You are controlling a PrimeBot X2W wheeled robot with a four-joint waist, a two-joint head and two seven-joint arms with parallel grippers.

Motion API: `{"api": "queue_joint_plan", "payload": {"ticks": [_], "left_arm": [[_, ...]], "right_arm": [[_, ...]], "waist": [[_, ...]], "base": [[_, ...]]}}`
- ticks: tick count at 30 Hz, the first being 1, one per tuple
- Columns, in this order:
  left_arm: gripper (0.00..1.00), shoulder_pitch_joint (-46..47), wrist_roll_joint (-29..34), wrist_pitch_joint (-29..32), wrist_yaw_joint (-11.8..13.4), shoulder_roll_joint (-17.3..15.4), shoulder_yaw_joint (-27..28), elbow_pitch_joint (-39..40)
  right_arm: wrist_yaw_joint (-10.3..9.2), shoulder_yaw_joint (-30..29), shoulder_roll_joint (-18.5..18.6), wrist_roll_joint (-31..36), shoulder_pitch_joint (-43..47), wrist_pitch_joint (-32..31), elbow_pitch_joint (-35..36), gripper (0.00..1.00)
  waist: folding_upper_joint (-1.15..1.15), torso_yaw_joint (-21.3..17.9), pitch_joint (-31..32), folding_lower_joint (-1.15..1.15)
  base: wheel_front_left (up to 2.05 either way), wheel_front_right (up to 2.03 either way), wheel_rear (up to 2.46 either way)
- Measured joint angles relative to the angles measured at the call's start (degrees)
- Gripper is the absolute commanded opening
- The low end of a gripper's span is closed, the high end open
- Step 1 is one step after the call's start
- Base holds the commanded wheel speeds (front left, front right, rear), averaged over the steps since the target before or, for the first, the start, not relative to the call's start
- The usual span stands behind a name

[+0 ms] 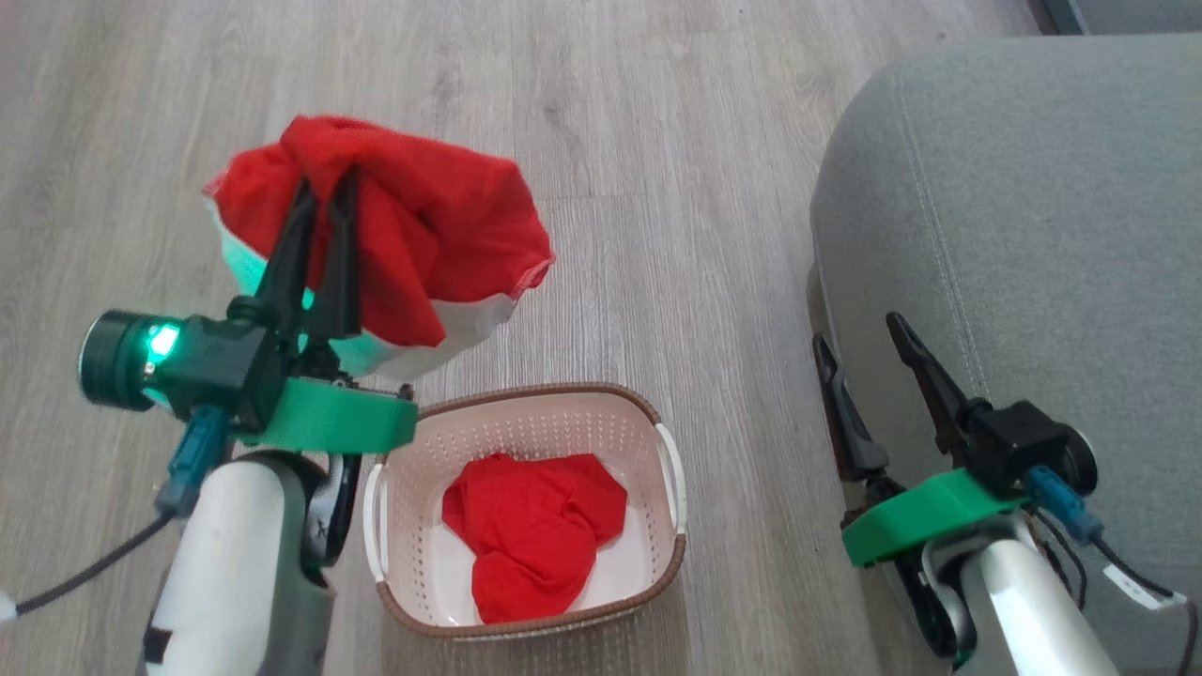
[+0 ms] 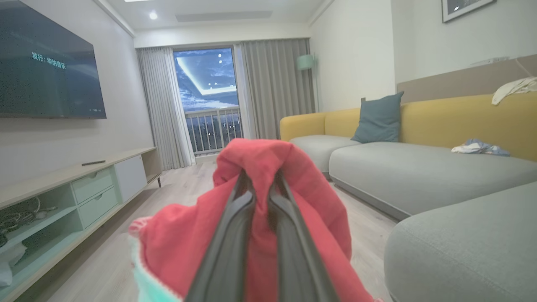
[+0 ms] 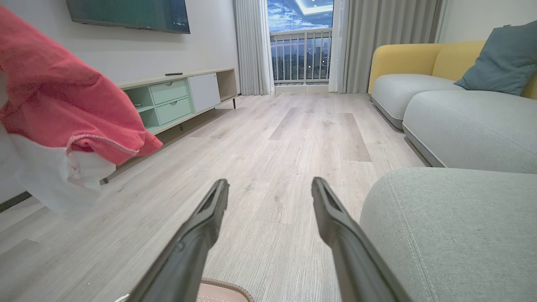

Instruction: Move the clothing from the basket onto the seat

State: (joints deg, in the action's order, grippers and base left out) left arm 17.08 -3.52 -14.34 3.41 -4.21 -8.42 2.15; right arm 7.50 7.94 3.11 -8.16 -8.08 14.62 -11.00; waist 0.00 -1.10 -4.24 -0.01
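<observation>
Held clothing: red garment [image 1: 423, 216] with a white part, bunched, raised above the floor [image 1: 657, 141], beyond the basket [image 1: 535, 392].
Basket clothing: second red piece [image 1: 531, 530], crumpled inside.
Left hand [image 1: 327, 183]: fingers clamped on the red garment.
Right hand [image 1: 857, 330]: fingers apart, beside the seat [image 1: 1033, 235].
Surface: pale wood planks.
Left wrist view: TV [image 2: 46, 71], curtains [image 2: 277, 84], yellow sofa back [image 2: 461, 117].
</observation>
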Motion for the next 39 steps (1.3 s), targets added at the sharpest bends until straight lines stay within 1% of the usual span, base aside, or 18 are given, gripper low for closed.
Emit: {"api": "queue_joint_plan", "payload": {"ticks": [2,5,12,16,19,24,26,28,31,33,36,39], "left_arm": [[0.0,-0.31,0.0,-0.37,-1.55,0.32,-0.13,1.58],[0.0,-1.38,0.0,-0.37,-3.9,0.41,-0.62,1.77],[0.0,-2.07,-0.01,-0.37,-7.79,0.64,-1.24,3.01],[0.0,-2.2,-1.22,-0.37,-9.15,0.97,-1.62,2.47],[0.0,-2.48,-1.45,-0.37,-9.7,1.03,-1.53,2.32],[0.0,-2.92,-1.46,-0.37,-10.29,1.22,-1.23,1.99],[0.0,-2.92,-1.45,-0.37,-10.32,1.27,-1.24,1.71],[0.0,-2.92,-1.38,-0.37,-10.36,1.29,-1.54,0.87],[0.0,-2.91,-0.36,-0.37,-10.5,0.82,-3.42,0.25],[0.0,-2.89,0.07,-0.37,-10.83,0.31,-5.39,0.05],[0.0,-2.8,0.07,-0.37,-10.83,-1.16,-9.23,-0.18],[0.0,-2.62,0.0,-0.37,-10.84,-3.26,-13.77,-0.59]], "right_arm": [[0.0,0.03,0.0,0.0,0.6,0.01,0.11,1.0],[0.0,0.07,0.0,0.01,0.95,0.0,0.32,1.0],[-0.01,0.24,0.0,0.01,0.95,0.0,1.45,1.0],[0.0,0.33,0.0,0.01,0.98,0.0,1.74,1.0],[-0.01,0.4,0.0,0.01,0.98,0.0,1.96,1.0],[0.0,0.14,0.0,-1.0,0.99,0.0,4.27,1.0],[-0.01,1.02,0.0,-1.31,0.98,0.01,5.33,1.0],[-0.01,3.43,0.02,-0.99,0.91,0.0,6.5,1.0],[0.0,10.55,2.04,-0.41,0.07,0.01,7.38,1.0],[0.0,14.21,4.75,-0.49,-0.75,0.0,7.78,1.0],[0.0,18.5,9.16,-0.57,-3.2,0.01,7.93,1.0],[0.0,21.39,11.98,-0.57,-6.23,0.01,7.86,1.0]], "waist": [[0.0,0.14,0.43,0.0],[0.0,0.24,0.76,0.0],[0.0,0.06,0.88,0.0],[0.0,-0.03,0.77,0.0],[0.0,-0.1,0.65,0.0],[0.0,-0.23,0.48,0.0],[0.0,-0.34,0.38,0.0],[0.0,-0.51,0.26,0.0],[0.0,-0.82,0.09,0.01],[0.0,-0.99,-0.02,0.01],[0.0,-1.15,-0.15,0.01],[0.0,-1.17,-0.26,0.01]], "base": [[0.0,0.0,0.0],[0.0,0.0,0.0],[0.0,0.0,0.0],[0.0,0.0,0.0],[0.0,0.0,0.0],[0.0,0.0,0.0],[0.0,0.0,0.0],[0.0,0.0,0.0],[0.0,0.0,0.0],[0.0,0.0,0.0],[0.0,0.0,0.0],[0.0,0.0,0.0]]}}
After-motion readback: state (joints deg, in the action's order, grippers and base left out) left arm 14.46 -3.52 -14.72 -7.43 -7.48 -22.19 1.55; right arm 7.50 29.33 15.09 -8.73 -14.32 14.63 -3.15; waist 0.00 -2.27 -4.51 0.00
